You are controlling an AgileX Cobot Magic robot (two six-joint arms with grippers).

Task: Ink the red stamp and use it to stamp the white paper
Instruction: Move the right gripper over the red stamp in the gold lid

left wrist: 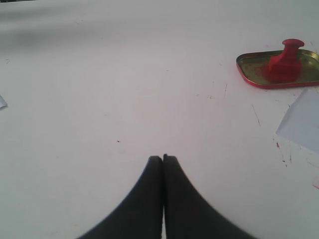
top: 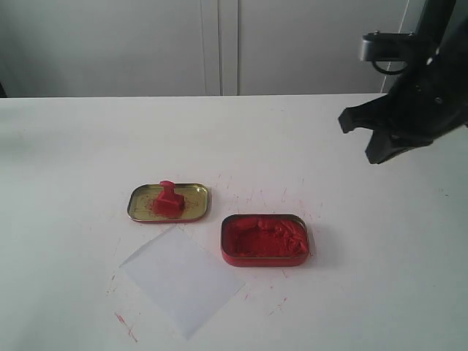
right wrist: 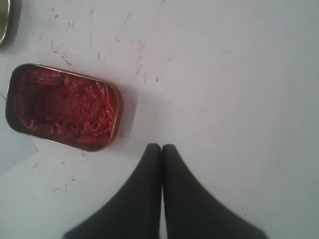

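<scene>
The small red T-shaped block stamp (top: 168,199) stands upright in the shallow gold tin lid (top: 199,199). The lid lies just beside the rectangular red tin of lumpy red ink paste (top: 263,261), on its left in the exterior view and slightly farther back. The thin white square sheet of paper (top: 181,281) lies flat on the white tabletop (top: 351,292) in front of that tin and to its left, one corner close to the tin's wall. No print can be made out on the sheet. Neither arm holds anything. The left gripper (left wrist: 163,158) has its fingers pressed together over bare table, well away from the tin. The right gripper (right wrist: 161,147) also has its fingers together and hangs above the table on the tin's far right side. Nothing of the task looks begun. The main risk is probably the pickup: the stamp's handle is short, so jaws that come down before parting, or off-centre, could tip the stamp or shove the light lid towards the tin. Later, the sticky, uneven paste could coat the base patchily or lift the tin with the stamp. The loose paper may slide or cling to the wet base and smear the mark.
</scene>
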